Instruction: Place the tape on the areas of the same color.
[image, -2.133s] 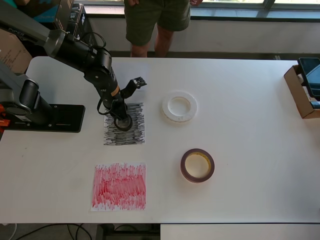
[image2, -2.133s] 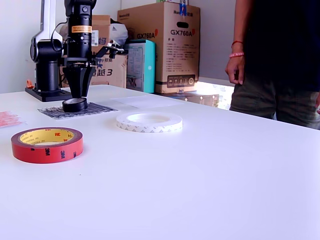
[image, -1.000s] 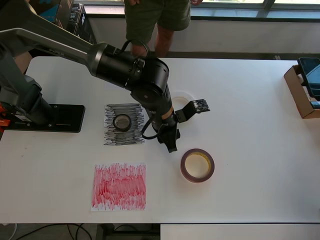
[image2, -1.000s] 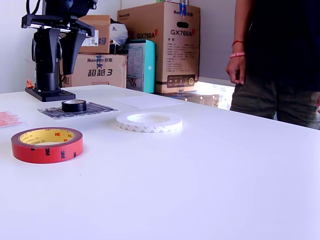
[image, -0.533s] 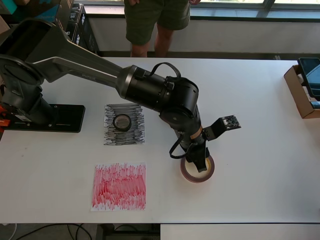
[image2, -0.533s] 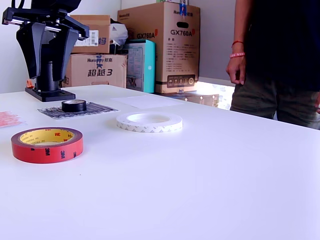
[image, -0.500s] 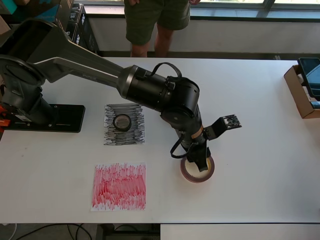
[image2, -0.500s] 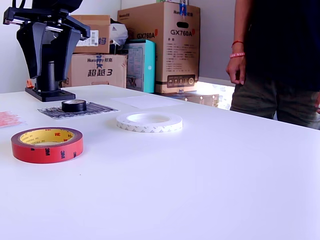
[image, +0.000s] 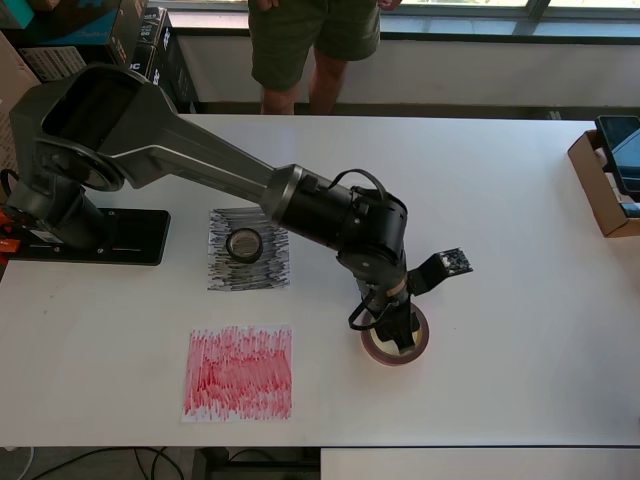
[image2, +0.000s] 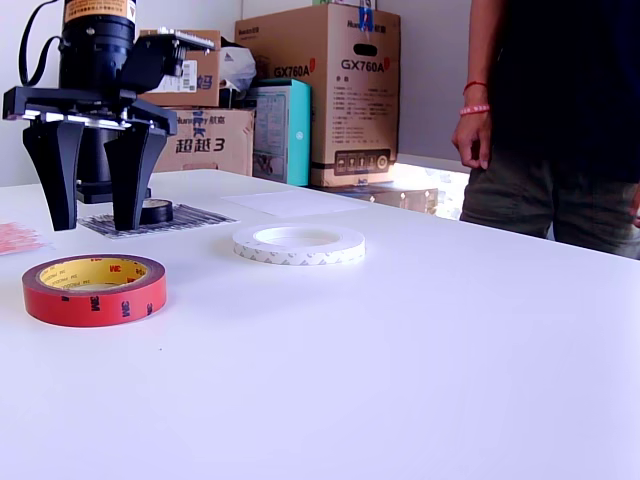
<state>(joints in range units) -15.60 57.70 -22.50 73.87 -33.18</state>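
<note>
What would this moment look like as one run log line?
gripper: open, jaws above red tape roll, not touching | black tape roll: on black patch | white tape roll: not placed | red patch: bare

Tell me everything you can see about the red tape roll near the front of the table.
The large red tape roll with a yellowish core lies flat on the white table, hole up. Its glossy red outer band carries small dark lettering, and the inner liner looks pale yellow. Nothing grips it: the black two-fingered tool hangs open just above it, fingers spread and pointing down. In the overhead view the arm partly covers the roll. It rests on bare table, not on the red scribbled patch.
</note>
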